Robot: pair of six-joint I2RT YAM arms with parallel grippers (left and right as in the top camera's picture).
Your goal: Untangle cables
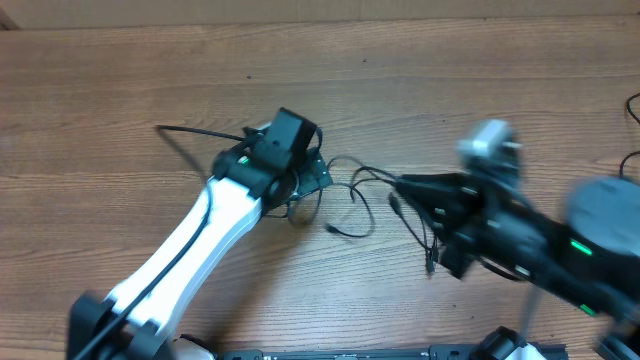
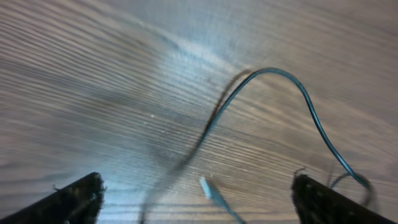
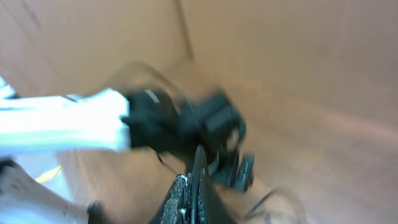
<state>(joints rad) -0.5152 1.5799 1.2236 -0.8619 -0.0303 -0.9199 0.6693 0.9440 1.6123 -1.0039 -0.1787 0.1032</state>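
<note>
The cables (image 1: 352, 188) lie as thin black loops on the wooden table, between the two arms. One strand (image 1: 190, 131) trails off to the left. My left gripper (image 1: 305, 185) hangs over the left end of the tangle. In the left wrist view it (image 2: 199, 198) stands open, wide, with a cable (image 2: 273, 74) arching ahead and a small plug end (image 2: 208, 186) between its fingers (image 2: 78, 199), untouched. My right gripper (image 1: 402, 185), blurred, sits at the tangle's right end. In the right wrist view it (image 3: 198, 180) is shut on a thin dark cable (image 3: 199, 155) that runs up out of the jaws.
The left arm's white link (image 1: 185, 250) slants from the front left toward the middle, and also shows in the right wrist view (image 3: 62, 121). The dark right arm (image 1: 540, 240) fills the right side. Other black wires (image 1: 632, 105) sit at the right edge.
</note>
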